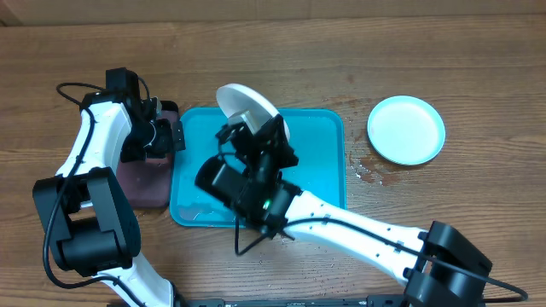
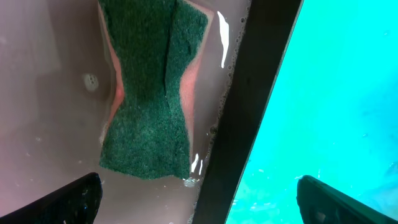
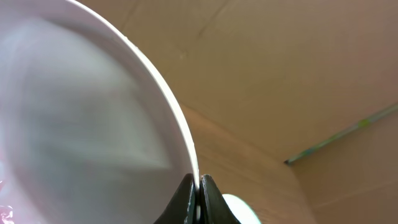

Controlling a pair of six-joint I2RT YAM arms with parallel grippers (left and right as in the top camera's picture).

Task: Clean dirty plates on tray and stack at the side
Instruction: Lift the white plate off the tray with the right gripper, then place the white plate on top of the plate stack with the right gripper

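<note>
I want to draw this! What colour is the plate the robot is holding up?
The plate is white, clearest in the right wrist view.

- The tray [image 1: 328, 162]: bright turquoise, uniform.
- The white plate [image 1: 241, 101]: plain white.
- The light blue plate [image 1: 406, 130]: paler centre.
- The sponge [image 2: 146, 118]: dark green face, pink-orange edge.
- The small tray [image 2: 43, 93]: pinkish floor, black rim.
- The table [image 1: 358, 51]: brown wood grain.

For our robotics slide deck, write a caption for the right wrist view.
Right fingers clamped on the rim of the white plate, seen from the wrist.
</note>
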